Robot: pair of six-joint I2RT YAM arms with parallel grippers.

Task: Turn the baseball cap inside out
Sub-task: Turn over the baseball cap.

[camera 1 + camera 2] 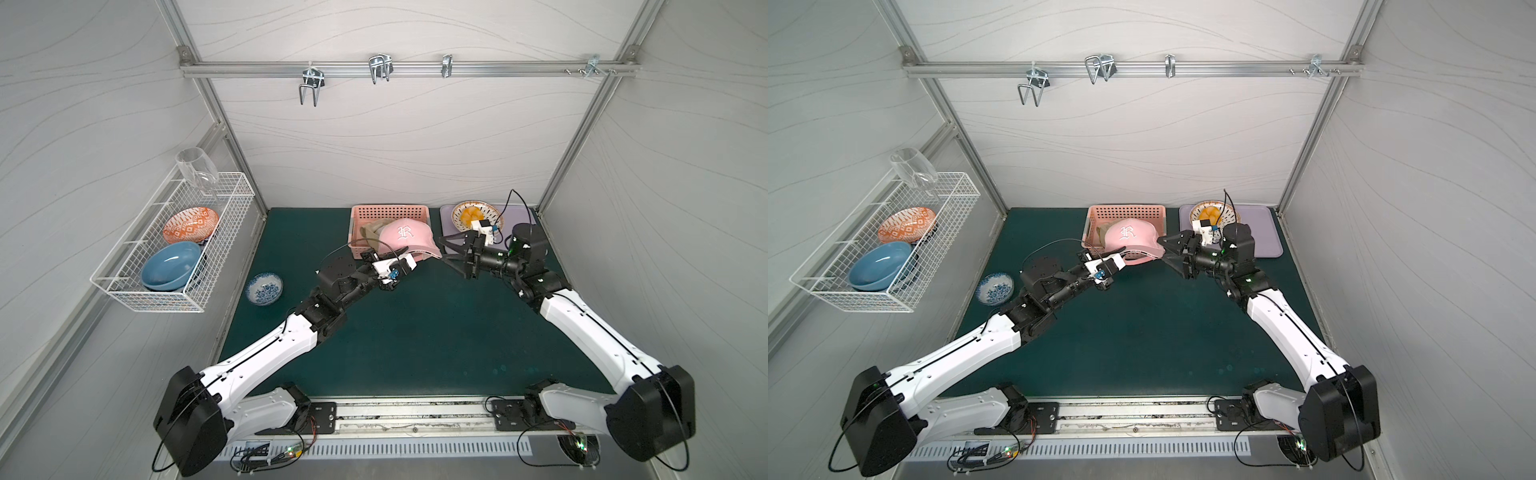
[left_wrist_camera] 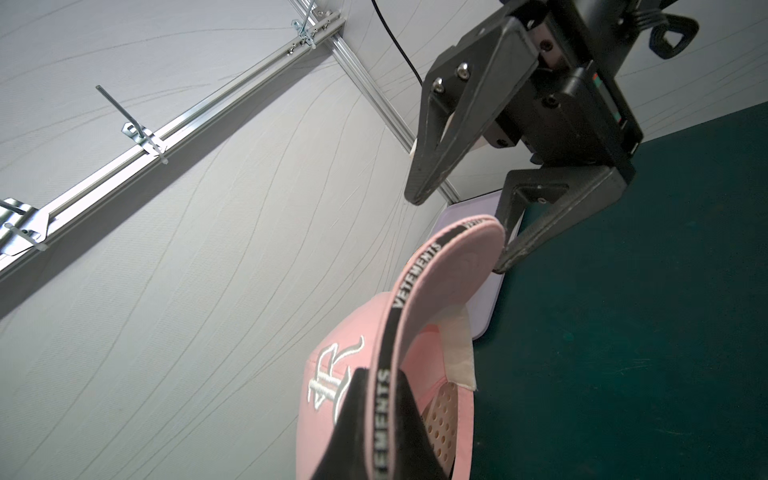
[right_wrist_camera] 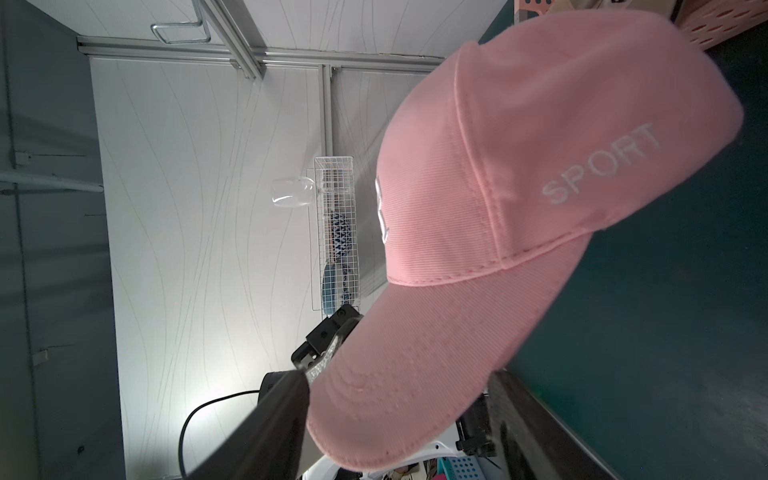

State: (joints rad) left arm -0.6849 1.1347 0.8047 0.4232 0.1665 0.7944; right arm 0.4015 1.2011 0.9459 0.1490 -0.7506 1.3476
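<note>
in a top view, pink baseball cap point(image 1: 405, 239), right side out, hangs over green mat point(image 1: 415, 332) beside a pink basket point(image 1: 390, 210). left wrist view: left gripper point(image 2: 380, 374) clamps its black-trimmed brim. right wrist view: right gripper point(image 3: 395, 399) gapes around the brim, gripping nothing; white walls point(image 3: 187, 208) behind.

The front and middle of the table point(image 1: 415, 332) were bare, so a gripper could move there freely. At the back, the pink basket point(image 1: 390, 214) and the purple tray point(image 1: 1264, 237) with its bowl point(image 1: 496, 216) stood in the way. The cap point(image 1: 409, 241) hung in front of the basket, filling the gap between the left gripper point(image 2: 379, 386) and the right gripper point(image 1: 442, 250). A small blue bowl point(image 1: 264, 289) sat near the left edge, and the wire rack point(image 1: 166, 305) stuck out from the left wall
</note>
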